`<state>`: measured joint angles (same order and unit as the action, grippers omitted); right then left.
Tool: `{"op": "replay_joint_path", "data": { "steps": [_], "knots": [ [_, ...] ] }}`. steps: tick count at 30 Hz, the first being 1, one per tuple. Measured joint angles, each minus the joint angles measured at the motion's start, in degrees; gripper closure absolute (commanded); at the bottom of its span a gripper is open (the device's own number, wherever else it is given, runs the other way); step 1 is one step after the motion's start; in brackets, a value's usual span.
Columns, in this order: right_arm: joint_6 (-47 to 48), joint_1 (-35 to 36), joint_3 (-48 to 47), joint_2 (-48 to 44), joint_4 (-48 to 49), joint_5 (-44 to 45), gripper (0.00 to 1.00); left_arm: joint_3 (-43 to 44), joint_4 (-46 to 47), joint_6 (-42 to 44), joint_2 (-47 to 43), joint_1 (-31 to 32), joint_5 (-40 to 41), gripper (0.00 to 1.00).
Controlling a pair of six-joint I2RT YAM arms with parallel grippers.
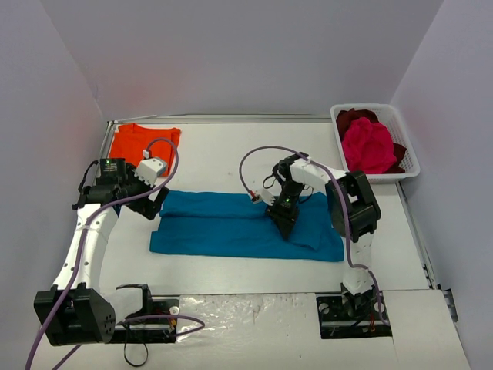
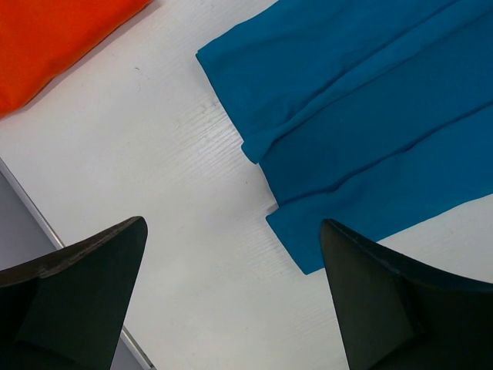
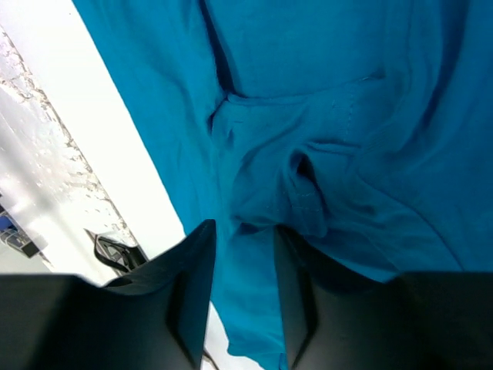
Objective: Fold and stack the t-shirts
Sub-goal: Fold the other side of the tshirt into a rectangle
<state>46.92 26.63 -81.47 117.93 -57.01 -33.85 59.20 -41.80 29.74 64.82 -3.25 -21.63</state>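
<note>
The teal-blue t-shirt [image 1: 246,225] is soft matt cloth, a smooth knit with stitched hems. The orange t-shirt [image 1: 145,142], magenta-pink t-shirt [image 1: 368,145] and dark red t-shirt [image 1: 356,117] look like the same matt fabric. The basket [image 1: 408,150] is white slotted plastic. The table [image 2: 177,193] is matt white with a faint wood-like grain. The fingers [image 2: 77,301] of the left gripper [image 2: 233,222] are matt black and slightly rough.

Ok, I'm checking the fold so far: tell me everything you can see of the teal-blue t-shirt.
The teal-blue t-shirt is soft plain cloth, lying flat on the white table as a long band folded lengthwise, with layered edges showing at its left end. It wrinkles and bunches toward its right end, where the right gripper touches it, fingers narrowly apart; whether it pinches cloth is unclear. The left gripper hangs open beside the left end, apart from it.
</note>
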Motion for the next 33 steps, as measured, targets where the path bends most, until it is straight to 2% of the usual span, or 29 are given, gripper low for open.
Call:
{"op": "replay_joint_path", "data": {
  "steps": [14, 33],
  "knots": [
    [-2.0, 3.2, 0.4, 0.0, 2.2, -0.6, 0.62, -0.9, -0.1, 0.0, 0.0, 0.0, 0.0, 0.06],
    [-2.9, 9.8, 0.4, -3.4, -0.2, -4.4, 0.61, -1.0, -0.3, 0.4, 0.1, 0.0, -2.9, 0.06]
  ]
}}
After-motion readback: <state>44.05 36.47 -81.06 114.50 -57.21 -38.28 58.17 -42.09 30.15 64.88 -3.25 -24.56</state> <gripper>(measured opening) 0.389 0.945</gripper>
